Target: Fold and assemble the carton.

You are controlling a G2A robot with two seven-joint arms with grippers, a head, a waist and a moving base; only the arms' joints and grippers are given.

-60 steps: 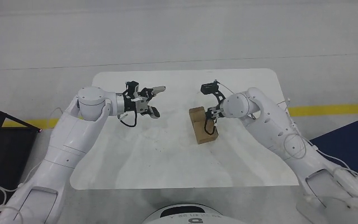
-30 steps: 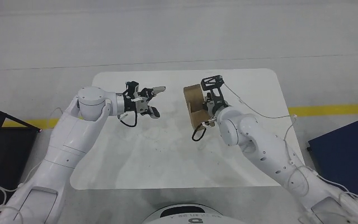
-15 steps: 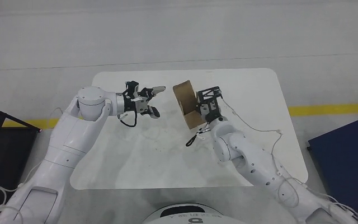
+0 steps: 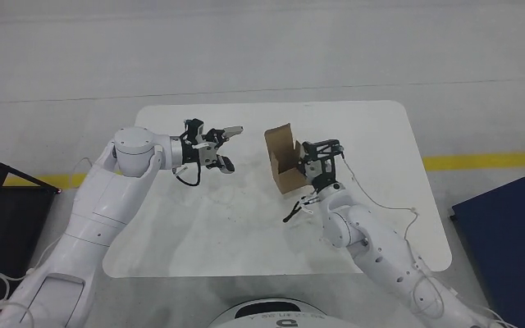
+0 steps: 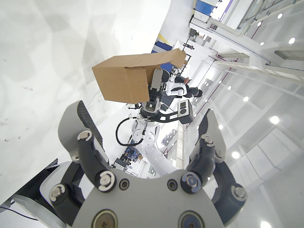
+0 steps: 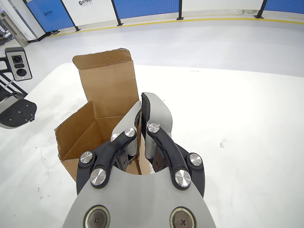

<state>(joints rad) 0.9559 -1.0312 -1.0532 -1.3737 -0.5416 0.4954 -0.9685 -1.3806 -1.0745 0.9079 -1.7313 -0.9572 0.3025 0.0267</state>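
R gripper is clenched on one side wall of carton, one finger inside, one outside. Carton sits near table centre, tilted, mouth open. Lid flap stands up off the far wall, and short side flap is splayed outward. Cannot tell whether the base touches the table. L gripper is released, jaws spread wide with nothing between them. It hangs over the table, well apart from the carton and pointed toward it.

Assessment: step in hand appears to be presenting the carton to the L gripper for flap folding. Body is squared up; no flap at the open end is closed yet, so approx. half the task remains.

Recs:
- Keep R grip firm and low on the wall. Cardboard is thin and will likely buckle if pushed against a loose hold.
- Rest the base on the table before any push, so the table takes the load, not the pinch alone.
- Fold side flap first, lid flap last, tuck tab into the mouth.
- L gripper should push at the crease line, not the flap tip, to avoid a bend in the wrong place.
- Risk: R finger inside the mouth may block the lid flap. Regrip on an outer face before closing.
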